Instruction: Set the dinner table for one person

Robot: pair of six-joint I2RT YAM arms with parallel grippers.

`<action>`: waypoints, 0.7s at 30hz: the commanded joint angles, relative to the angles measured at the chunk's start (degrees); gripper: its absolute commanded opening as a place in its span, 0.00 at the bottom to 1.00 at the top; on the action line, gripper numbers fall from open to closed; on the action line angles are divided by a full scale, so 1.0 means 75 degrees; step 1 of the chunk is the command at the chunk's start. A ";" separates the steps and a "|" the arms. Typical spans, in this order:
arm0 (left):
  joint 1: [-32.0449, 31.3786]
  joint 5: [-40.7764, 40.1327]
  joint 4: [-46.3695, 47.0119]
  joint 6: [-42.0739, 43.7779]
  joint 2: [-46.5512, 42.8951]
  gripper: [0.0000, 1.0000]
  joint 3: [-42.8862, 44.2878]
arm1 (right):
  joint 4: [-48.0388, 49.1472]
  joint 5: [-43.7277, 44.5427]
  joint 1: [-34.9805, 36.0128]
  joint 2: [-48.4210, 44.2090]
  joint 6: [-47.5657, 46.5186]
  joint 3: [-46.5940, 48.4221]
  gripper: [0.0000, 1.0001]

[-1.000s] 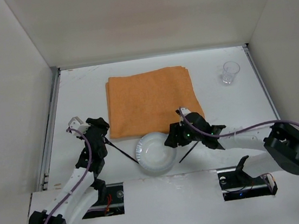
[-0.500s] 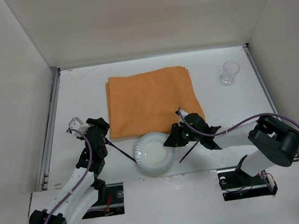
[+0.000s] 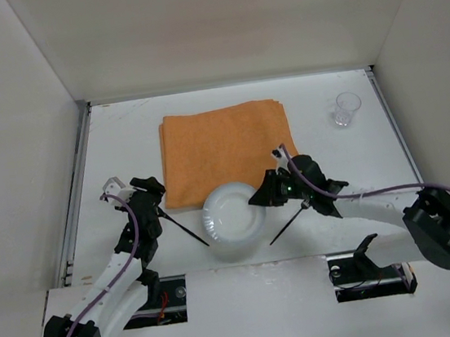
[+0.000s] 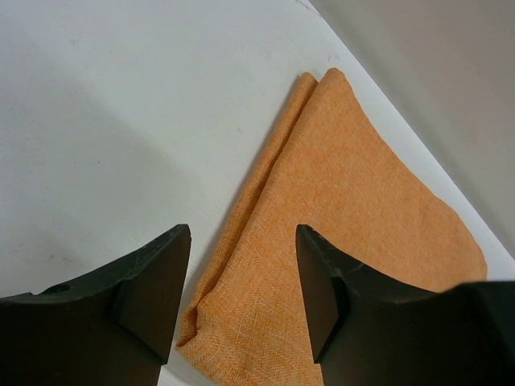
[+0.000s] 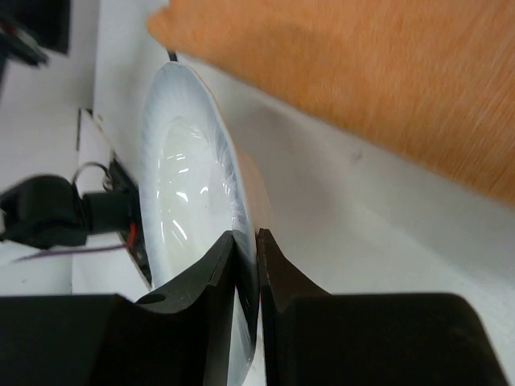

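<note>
On the white dinner table (image 3: 123, 140) lies an orange placemat (image 3: 227, 150). A white plate (image 3: 233, 221) is at the mat's near edge, its right rim pinched between the jaws of my right gripper (image 3: 263, 197). The right wrist view shows the plate (image 5: 189, 209) seen edge-on, with the right gripper (image 5: 245, 241) shut on its rim and the placemat (image 5: 362, 72) beyond. My left gripper (image 3: 150, 190) hangs open at the mat's near left corner. In its wrist view that gripper (image 4: 241, 241) is empty, with the placemat (image 4: 354, 201) below.
A clear glass (image 3: 347, 109) stands at the far right of the table. Two thin pieces of black cutlery lie on the table, one (image 3: 183, 225) left of the plate, the other (image 3: 288, 225) right of it. Metal rails (image 3: 78, 178) and white walls bound the table.
My right gripper has shut on the plate's rim and carried the plate a little away from the near edge, toward the placemat. The left arm has stayed in place.
</note>
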 commanded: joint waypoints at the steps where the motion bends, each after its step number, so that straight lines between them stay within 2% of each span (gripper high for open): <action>1: 0.0008 -0.0141 0.0471 -0.0051 0.0017 0.53 -0.0099 | 0.1119 -0.0376 -0.0657 0.0282 0.0396 0.1141 0.09; 10: -0.0074 -0.0152 0.0471 -0.0050 0.0017 0.55 -0.0192 | 0.1765 -0.0294 -0.1993 0.2755 0.0970 0.3297 0.09; 16: -0.0109 -0.0105 0.0506 -0.0062 0.0123 0.55 -0.0169 | 0.1672 -0.0271 -0.2182 0.3892 0.1181 0.4283 0.10; 21: -0.0109 -0.0070 0.0565 -0.0062 0.0193 0.55 -0.0169 | 0.1730 -0.0236 -0.2135 0.4350 0.1393 0.4460 0.10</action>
